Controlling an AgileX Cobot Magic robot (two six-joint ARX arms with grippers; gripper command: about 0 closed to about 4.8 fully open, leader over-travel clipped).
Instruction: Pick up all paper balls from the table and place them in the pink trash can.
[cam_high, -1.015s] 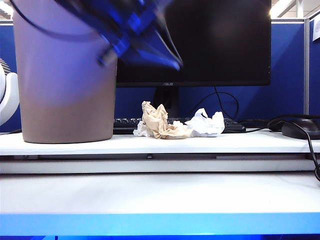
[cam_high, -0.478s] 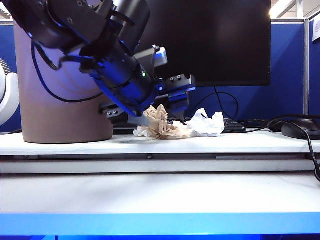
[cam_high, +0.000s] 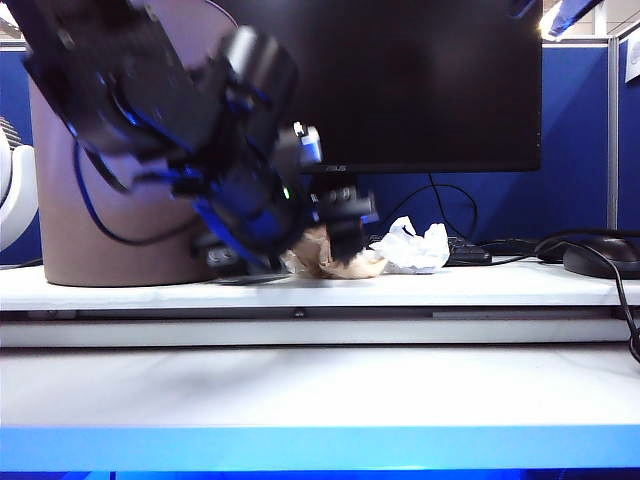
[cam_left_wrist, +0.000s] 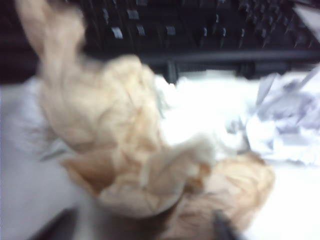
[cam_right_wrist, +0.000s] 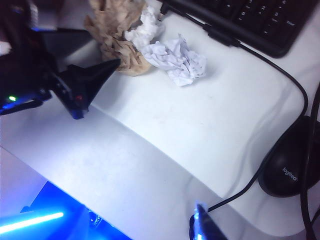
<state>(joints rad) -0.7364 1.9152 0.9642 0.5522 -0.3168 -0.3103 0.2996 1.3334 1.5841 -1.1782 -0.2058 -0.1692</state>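
Paper wads not yet binned

Left tool (cam_high: 300, 262), jaws wide, reaches the tan wad (cam_high: 335, 258) at mid-frame; white wad (cam_high: 412, 247) waits on worktop (cam_high: 480, 285); right tool (cam_right_wrist: 200, 220) state unclear; pink bin (cam_high: 60, 230) stands left.

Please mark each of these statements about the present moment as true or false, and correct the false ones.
1. The left tool is down at the tan paper ball. True.
2. The tan paper ball is already inside the pink trash can. False: it lies on the table.
3. A white paper ball lies beside the tan one. True.
4. The keyboard is white. False: it is black.
5. A black mouse rests on the table. True.
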